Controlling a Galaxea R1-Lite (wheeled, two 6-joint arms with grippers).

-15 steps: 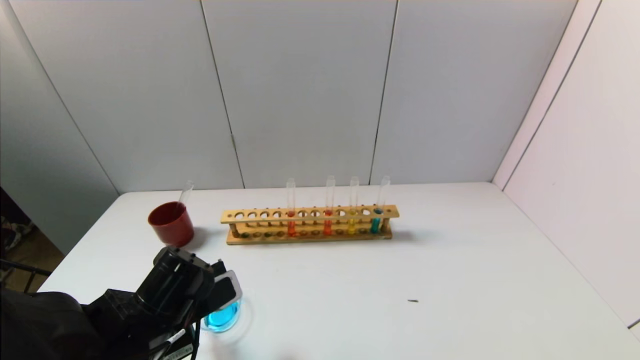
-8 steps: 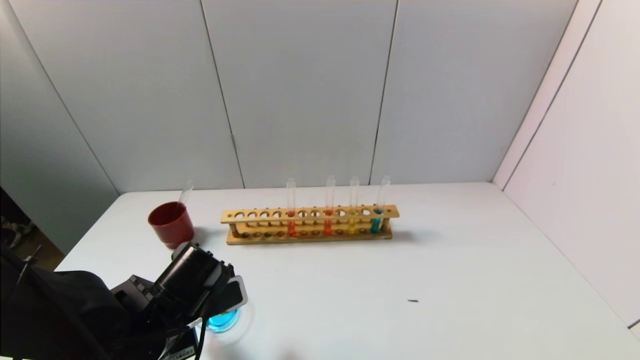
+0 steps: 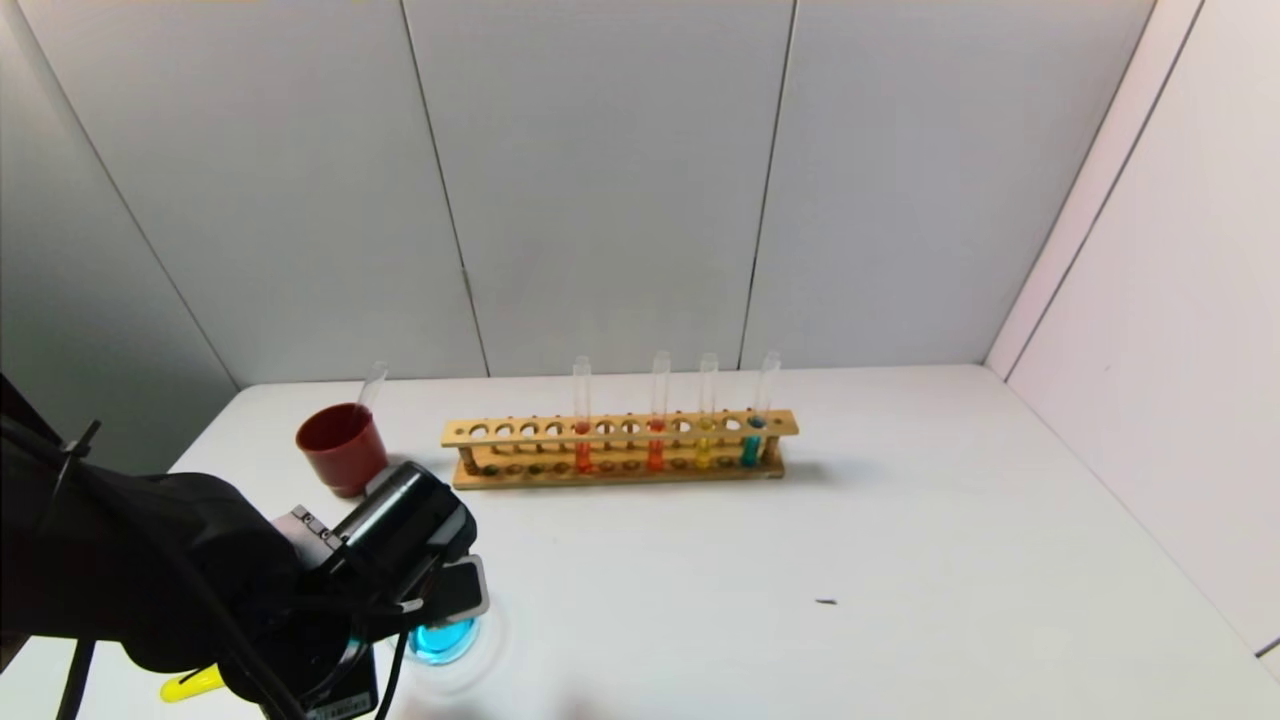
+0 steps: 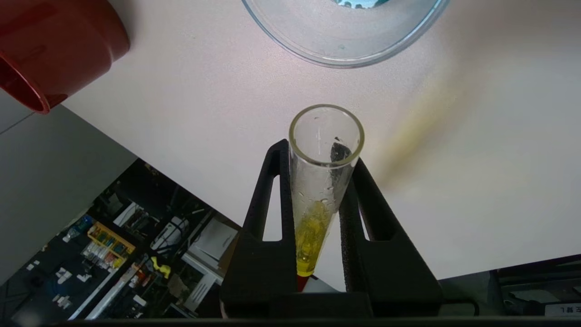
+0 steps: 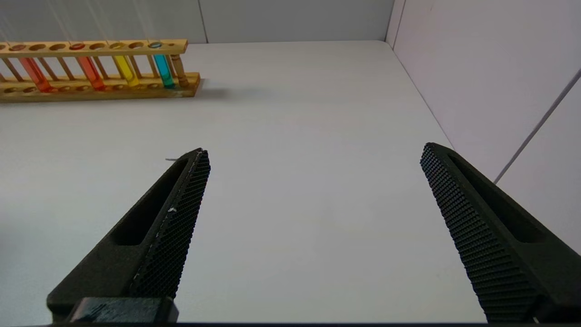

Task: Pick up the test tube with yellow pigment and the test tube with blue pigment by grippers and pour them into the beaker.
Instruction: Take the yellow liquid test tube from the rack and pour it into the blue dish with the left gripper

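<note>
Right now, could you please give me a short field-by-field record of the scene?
left gripper: shut on the yellow test tube, tilted near the beaker
beaker contents: blue liquid
right gripper: open, empty, above bare table
rack: four tubes, two orange-red, one yellow, one teal
red cup: left of rack, holds an empty tube

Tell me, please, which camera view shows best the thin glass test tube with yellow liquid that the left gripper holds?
The left wrist view: the thin glass test tube with yellow liquid fills the centre, clamped by the left gripper. The head view shows only its yellow end under the arm. The right wrist view does not show it.
</note>
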